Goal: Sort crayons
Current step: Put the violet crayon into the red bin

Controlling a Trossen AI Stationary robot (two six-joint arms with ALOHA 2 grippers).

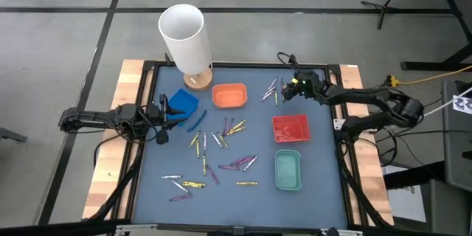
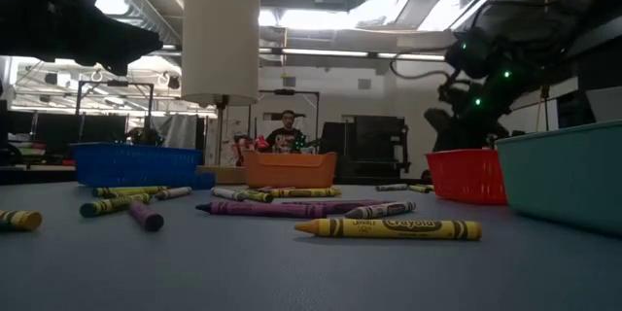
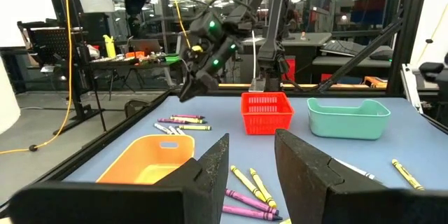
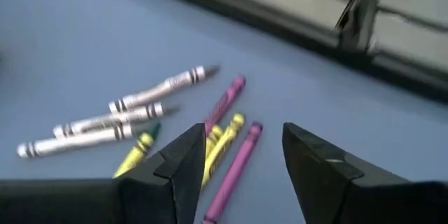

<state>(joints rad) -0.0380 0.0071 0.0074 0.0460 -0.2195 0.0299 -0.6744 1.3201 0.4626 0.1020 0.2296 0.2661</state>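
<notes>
Crayons lie flat and scattered on the blue mat: a main spread at the middle and a small cluster near the far right. My right gripper hangs open just above that cluster, slanting down. In the right wrist view its fingers stand either side of a purple crayon and a yellow one, apart from them, with three pale crayons beside. My left gripper waits open at the left, next to the blue tray, with nothing between its fingers.
An orange tray stands at the far middle, a red tray and a green tray at the right. A tall white cylinder on a wooden base stands at the far left. A black frame rims the mat.
</notes>
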